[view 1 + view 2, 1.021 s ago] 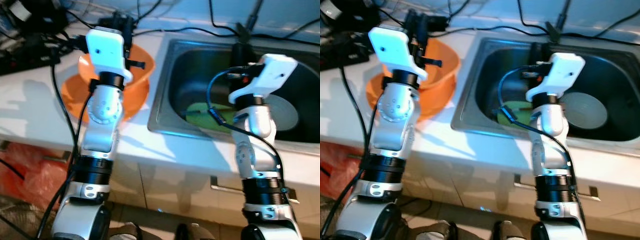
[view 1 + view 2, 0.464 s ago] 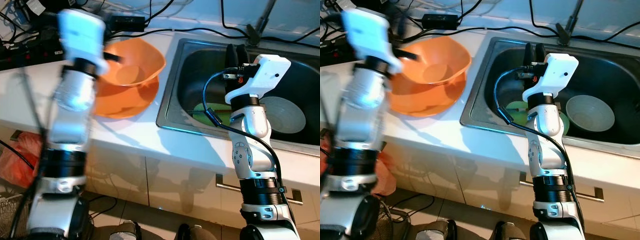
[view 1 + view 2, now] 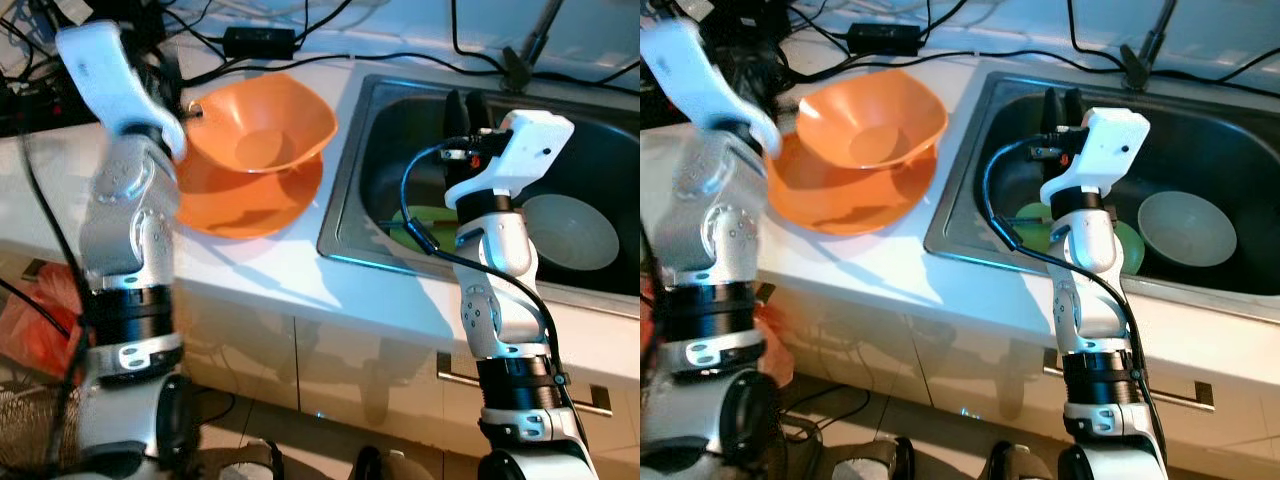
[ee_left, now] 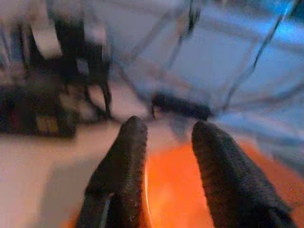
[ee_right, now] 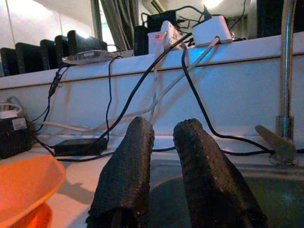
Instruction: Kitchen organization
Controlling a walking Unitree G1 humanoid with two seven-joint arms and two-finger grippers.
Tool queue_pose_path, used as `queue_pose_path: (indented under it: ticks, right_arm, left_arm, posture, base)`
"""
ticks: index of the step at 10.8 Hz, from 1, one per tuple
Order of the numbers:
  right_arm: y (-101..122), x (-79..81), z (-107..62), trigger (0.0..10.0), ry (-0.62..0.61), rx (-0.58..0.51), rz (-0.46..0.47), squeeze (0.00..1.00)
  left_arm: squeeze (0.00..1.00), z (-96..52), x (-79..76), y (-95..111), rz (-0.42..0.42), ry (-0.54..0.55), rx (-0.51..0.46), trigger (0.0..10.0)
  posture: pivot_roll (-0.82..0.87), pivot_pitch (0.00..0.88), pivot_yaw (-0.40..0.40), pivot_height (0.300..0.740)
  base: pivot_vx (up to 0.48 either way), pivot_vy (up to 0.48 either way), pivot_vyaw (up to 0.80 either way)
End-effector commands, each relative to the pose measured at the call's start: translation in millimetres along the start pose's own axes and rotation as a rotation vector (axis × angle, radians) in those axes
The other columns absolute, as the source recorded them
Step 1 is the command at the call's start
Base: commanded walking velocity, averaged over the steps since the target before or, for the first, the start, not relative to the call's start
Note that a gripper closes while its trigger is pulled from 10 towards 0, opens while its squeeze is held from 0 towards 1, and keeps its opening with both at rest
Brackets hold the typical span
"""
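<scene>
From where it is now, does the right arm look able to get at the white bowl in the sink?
Probably yes. The right end effector hangs over the sink, and the white bowl lies uncovered on the sink floor beside the arm, nothing across the way.

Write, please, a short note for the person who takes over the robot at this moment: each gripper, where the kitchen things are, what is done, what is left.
Left gripper: open, holding nothing, raised over the counter at the rim of the orange bowl.
Right gripper: slightly open, holding nothing, raised above the sink.
Things: the orange bowl sits nested in a second orange dish on the white counter beside the sink. In the sink lie a white bowl and a green item, partly hidden by the right arm.
Done: nothing visibly put away.
Left: likely gather the sink dishes and the orange bowls.
</scene>
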State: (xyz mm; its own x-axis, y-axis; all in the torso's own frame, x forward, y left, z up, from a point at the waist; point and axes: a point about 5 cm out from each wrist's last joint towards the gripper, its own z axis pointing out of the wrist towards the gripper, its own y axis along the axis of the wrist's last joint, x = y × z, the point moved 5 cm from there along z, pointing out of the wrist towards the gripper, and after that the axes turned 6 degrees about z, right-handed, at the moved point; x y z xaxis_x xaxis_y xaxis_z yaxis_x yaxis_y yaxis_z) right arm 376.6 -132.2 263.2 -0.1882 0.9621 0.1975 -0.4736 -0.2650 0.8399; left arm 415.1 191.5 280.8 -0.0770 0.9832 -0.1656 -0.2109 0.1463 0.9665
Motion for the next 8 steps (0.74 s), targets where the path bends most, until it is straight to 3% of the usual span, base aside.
queue_pose_path:
  ticks: [1, 2, 4, 6, 7, 8]
  right_arm:
    - [2.1, 2.6, 1.2, 10.0, 0.012, -0.008, 0.0, 0.0]
    - [2.0, 3.6, 1.0, 10.0, 0.017, -0.007, 0.0, 0.0]
    - [1.5, 4.7, 0.9, 10.0, 0.021, -0.005, 0.002, 0.0]
    - [0.4, 5.3, 0.5, 10.0, 0.024, 0.0, 0.002, 0.0]
    - [0.4, 4.7, 0.6, 10.0, 0.023, 0.001, 0.002, 0.0]
    - [0.4, 4.4, 0.7, 10.0, 0.023, 0.002, 0.002, 0.0]
  left_arm:
    - [0.08, -2.2, -2.2, -20.7, 0.007, -0.011, 0.096, 10.0]
    - [0.0, -3.8, -3.8, -27.2, 0.019, -0.018, 0.138, 10.0]
    - [0.0, -4.6, -0.4, -28.5, 0.043, 0.002, 0.181, 10.0]
    - [0.0, -4.9, 12.3, -18.7, 0.048, 0.079, 0.164, 10.0]
    - [1.0, -5.2, 15.9, -15.1, 0.039, 0.101, 0.148, 10.0]
    - [1.0, -6.3, 18.2, -18.0, 0.033, 0.113, 0.165, 10.0]
  posture:
    - [0.14, 0.157, 0.018, 0.74]
    - [0.14, 0.157, 0.018, 0.74]
    - [0.15, 0.163, 0.017, 0.74]
    - [0.15, 0.171, 0.014, 0.74]
    - [0.15, 0.172, 0.013, 0.74]
    - [0.15, 0.173, 0.012, 0.74]
  base:
    - [0.0, 0.0, 0.0]
    - [0.0, 0.0, 0.0]
    - [0.0, 0.0, 0.0]
    - [0.0, 0.0, 0.0]
    - [0.0, 0.0, 0.0]
    - [0.0, 0.0, 0.0]
